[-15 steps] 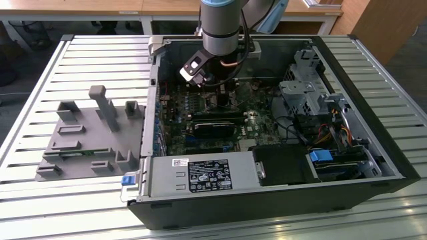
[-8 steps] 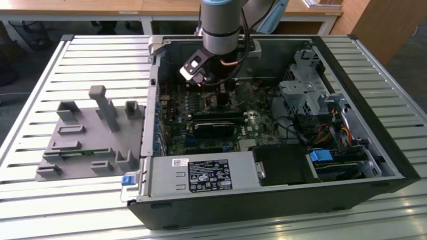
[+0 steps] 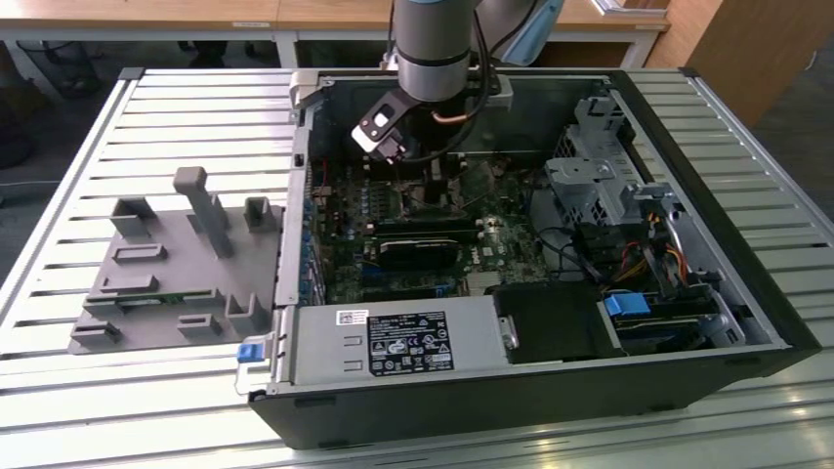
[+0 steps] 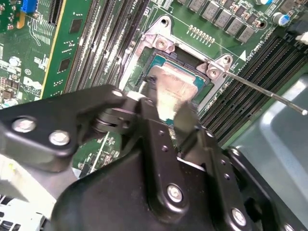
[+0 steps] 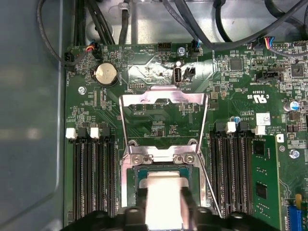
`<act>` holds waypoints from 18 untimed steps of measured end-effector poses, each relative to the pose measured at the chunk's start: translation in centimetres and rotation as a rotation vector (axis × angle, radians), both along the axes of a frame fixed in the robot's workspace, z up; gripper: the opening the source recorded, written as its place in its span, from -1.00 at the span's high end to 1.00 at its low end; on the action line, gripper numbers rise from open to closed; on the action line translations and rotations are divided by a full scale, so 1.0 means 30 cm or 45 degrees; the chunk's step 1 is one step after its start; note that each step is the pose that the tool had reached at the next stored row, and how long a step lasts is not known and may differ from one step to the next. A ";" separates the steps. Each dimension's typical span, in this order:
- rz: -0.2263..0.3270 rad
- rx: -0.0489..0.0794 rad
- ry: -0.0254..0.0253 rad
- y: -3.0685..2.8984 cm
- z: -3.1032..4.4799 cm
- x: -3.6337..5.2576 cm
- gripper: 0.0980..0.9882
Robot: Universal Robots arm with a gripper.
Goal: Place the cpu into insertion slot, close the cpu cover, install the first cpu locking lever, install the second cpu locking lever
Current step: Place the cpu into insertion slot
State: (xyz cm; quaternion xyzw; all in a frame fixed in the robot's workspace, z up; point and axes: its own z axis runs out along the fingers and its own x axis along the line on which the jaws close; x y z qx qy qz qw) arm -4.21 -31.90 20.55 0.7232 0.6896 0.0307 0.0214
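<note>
Silver-grey cpu (image 5: 163, 192): flat chip, metal face up, at the insertion slot (image 5: 144, 174) of the green motherboard (image 5: 159, 62); seated or just above it, cannot tell.
gripper (image 5: 164, 206): jaws closing on two opposite edges of the cpu.
position: in the exterior view the gripper (image 3: 437, 181) hangs at about 11 o'clock from the centre of the case (image 3: 521, 410).
cpu cover (image 5: 163, 98): stands open, clear of the slot.
locking lever (image 4: 262, 90): thin wire rod, unlatched.
handling (judged): light, stiff, smooth-sided; slot contacts probably fragile; hold by the edges and keep it level.
</note>
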 end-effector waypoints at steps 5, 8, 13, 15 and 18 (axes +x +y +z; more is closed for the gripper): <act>0.000 -0.001 0.0100 0.000 0.001 0.009 0.71; 0.000 -0.001 0.0114 0.000 0.003 0.009 0.96; 0.000 -0.001 0.0125 0.000 0.008 0.009 0.98; 0.000 -0.001 0.0125 0.000 0.012 0.009 0.98; 0.000 -0.001 0.0125 0.000 0.017 0.009 0.98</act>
